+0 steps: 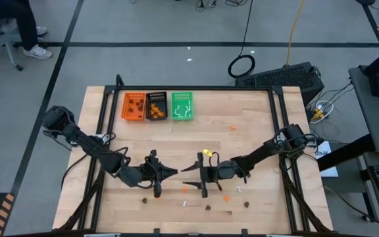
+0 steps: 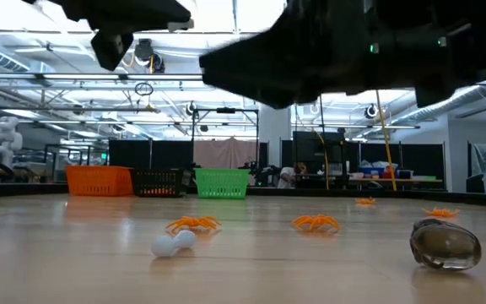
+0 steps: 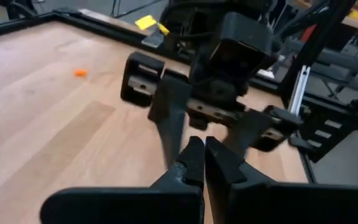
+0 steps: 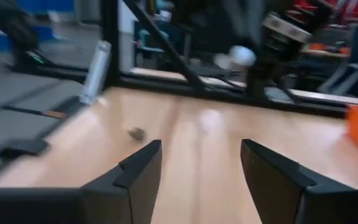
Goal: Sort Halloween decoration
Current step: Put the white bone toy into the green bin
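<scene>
The Halloween decoration lies loose on the wooden table's near part: orange blobs (image 2: 194, 224) (image 2: 315, 223), a white stick (image 2: 173, 243) and dark brown blobs (image 2: 445, 245). More of it fills the trays. My left gripper (image 1: 174, 172) hangs above the near middle of the table, pointing toward the right edge, shut on another white stick (image 4: 241, 55). Facing it from the right, my right gripper (image 4: 201, 162) is open with nothing between its fingers. The two grippers' tips stand close together. My left gripper holds the white stick's end (image 4: 243, 56) at its fingertips. This shows only in the right wrist view, blurred. The fingers come roughly level from the table's left. The stick is lifted clear of the table.
Orange tray (image 1: 134, 106), black tray (image 1: 156, 106) and green tray (image 1: 181, 106) stand side by side at the far left. Brown blobs (image 1: 208, 207) (image 1: 247, 204) and orange blobs (image 1: 227, 197) lie below and beside the grippers. A black frame (image 1: 278, 131) edges the table.
</scene>
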`<act>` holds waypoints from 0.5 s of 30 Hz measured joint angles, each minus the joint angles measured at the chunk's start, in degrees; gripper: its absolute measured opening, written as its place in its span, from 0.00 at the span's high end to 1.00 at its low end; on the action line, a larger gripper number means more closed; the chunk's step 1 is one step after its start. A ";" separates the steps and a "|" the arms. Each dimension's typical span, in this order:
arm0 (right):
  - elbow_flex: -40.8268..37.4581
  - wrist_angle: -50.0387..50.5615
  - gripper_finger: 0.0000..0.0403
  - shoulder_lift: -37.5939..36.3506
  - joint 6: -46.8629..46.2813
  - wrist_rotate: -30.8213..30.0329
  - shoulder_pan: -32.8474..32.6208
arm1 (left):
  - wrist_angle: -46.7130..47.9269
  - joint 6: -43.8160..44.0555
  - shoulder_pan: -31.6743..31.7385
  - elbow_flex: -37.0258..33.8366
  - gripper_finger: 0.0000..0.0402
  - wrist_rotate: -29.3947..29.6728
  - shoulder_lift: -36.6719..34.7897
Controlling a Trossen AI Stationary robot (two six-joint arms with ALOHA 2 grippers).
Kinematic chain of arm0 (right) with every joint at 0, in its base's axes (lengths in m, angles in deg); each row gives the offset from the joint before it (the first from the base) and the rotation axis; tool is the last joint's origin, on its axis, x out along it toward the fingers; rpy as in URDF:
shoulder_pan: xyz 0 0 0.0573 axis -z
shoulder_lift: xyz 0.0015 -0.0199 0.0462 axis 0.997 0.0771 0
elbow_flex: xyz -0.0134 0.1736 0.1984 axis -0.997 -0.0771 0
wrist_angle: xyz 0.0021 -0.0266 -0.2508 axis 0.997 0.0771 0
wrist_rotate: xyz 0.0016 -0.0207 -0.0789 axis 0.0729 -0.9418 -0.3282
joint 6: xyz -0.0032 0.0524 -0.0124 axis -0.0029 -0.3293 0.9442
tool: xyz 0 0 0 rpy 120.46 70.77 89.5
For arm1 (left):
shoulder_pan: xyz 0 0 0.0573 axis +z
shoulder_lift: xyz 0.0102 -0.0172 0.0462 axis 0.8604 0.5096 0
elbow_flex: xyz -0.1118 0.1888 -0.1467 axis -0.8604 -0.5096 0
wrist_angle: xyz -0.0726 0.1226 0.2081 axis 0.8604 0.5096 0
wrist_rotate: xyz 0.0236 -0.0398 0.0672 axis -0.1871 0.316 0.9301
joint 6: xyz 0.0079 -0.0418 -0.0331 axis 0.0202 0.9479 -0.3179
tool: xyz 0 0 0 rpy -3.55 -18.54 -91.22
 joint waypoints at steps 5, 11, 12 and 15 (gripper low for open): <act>2.23 0.03 0.54 0.00 -0.13 3.74 0.53 | -2.60 -0.50 1.20 0.02 1.00 -3.37 1.29; 3.66 0.47 0.64 -0.02 -0.05 3.81 1.41 | -4.47 -1.86 1.16 0.00 1.00 -4.04 2.29; 3.66 0.54 0.67 0.00 -0.40 3.83 1.64 | -4.45 -1.88 1.15 0.00 1.00 -4.04 2.29; 3.66 0.42 0.75 -0.02 -0.61 5.11 2.25 | -4.64 -2.53 1.10 0.00 1.00 -4.04 2.29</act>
